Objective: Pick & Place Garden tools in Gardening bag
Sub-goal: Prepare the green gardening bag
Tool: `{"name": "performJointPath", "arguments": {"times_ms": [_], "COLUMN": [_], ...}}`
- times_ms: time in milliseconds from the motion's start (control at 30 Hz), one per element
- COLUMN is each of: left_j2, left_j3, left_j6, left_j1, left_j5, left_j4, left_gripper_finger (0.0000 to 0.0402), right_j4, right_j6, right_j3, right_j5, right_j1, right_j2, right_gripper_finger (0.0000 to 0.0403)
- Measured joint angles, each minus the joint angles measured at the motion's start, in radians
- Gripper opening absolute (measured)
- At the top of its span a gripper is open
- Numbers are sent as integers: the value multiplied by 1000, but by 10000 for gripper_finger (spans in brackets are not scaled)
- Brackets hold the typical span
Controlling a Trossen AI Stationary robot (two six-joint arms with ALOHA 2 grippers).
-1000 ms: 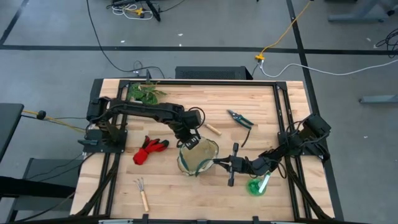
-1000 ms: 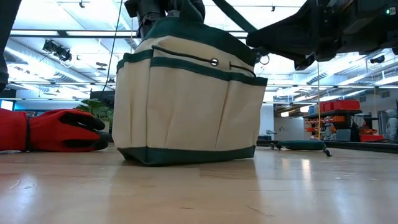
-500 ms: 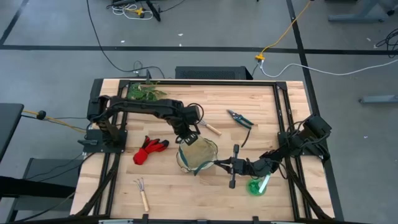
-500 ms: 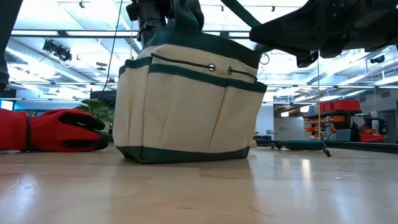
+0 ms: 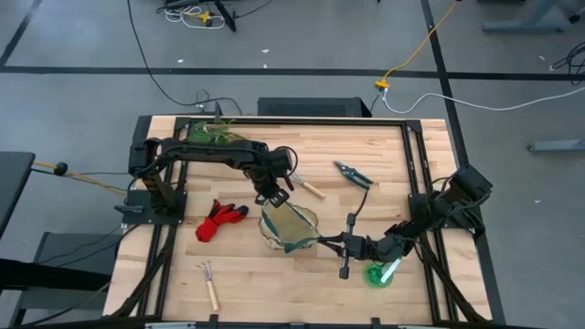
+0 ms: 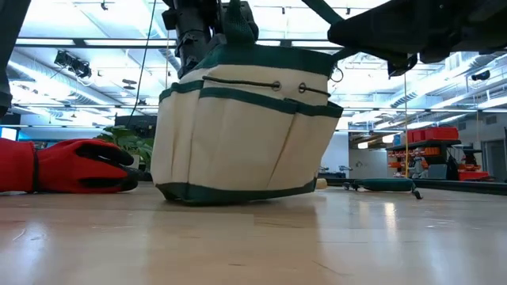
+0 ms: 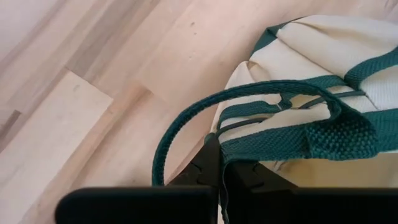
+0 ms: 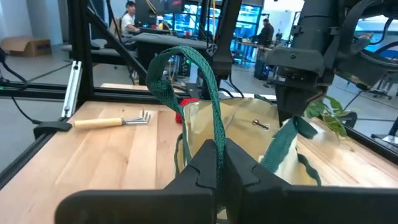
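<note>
Now both sets of jaws are clamped on the gardening bag (image 5: pixel 290 228) handles: left gripper (image 5: pixel 271 197) at 11 o'clock, right gripper (image 5: pixel 322 242) at 4. It has tilted; tools still lie outside.

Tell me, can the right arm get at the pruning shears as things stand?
Probably not yet: the right gripper is shut on the gardening bag handle, and the pruning shears lie apart on open table. It must let go first.

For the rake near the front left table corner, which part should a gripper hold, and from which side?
Grip the rake by its wooden handle, coming straight down from above. It lies flat and alone on the table, the handle is its longest plain part, and the metal prongs at the other end offer no good hold.
</note>
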Motion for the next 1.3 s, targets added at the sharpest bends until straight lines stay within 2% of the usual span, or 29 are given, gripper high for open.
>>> {"name": "performJointPath", "arguments": {"times_ms": [133, 267, 467, 767, 1300], "left_j2": [0, 0, 0, 0, 0], "left_j3": [0, -1, -1, -1, -1], "left_j6": [15, 11, 12, 12, 23], "left_j1": [8, 7, -8, -7, -9], "left_j5": [4, 57, 107, 124, 126], "left_j4": [-1, 34, 82, 82, 87], "left_gripper_finger": [7, 14, 5, 33, 37], "right_j4": [1, 2, 2, -3, -5], "right_j6": [-1, 6, 24, 26, 32], "right_j3": [0, 0, 0, 0, 0], "right_j5": [5, -6, -10, -6, -3], "right_j1": [0, -10, -21, -22, -22], "right_j2": [0, 0, -1, -1, -1], "right_gripper_finger": [2, 2, 2, 24, 34]}}
